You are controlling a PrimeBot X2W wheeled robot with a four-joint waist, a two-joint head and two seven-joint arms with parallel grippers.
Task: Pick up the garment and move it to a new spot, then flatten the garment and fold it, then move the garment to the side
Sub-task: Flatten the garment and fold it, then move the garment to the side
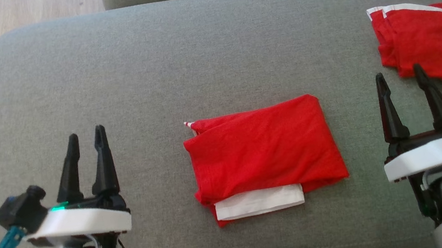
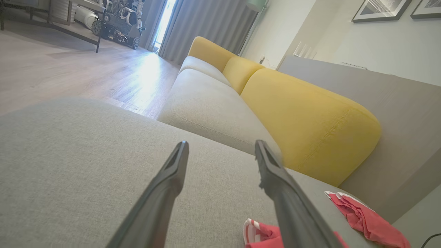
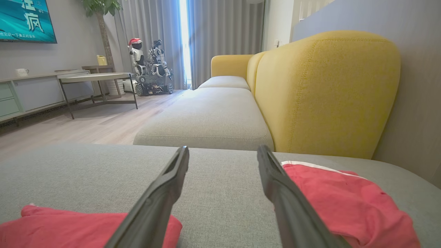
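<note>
Left gripper (image 1: 85,132) and right gripper (image 1: 398,72) hung wide and empty; the red cloth garment (image 1: 263,148) lay folded, seemingly not yet moved aside.

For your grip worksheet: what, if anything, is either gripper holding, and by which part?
Nothing is held: the left gripper and right gripper are both open and empty.

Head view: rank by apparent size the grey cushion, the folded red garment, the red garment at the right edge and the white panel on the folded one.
1. grey cushion
2. folded red garment
3. red garment at the right edge, though cropped and farther away
4. white panel
</note>
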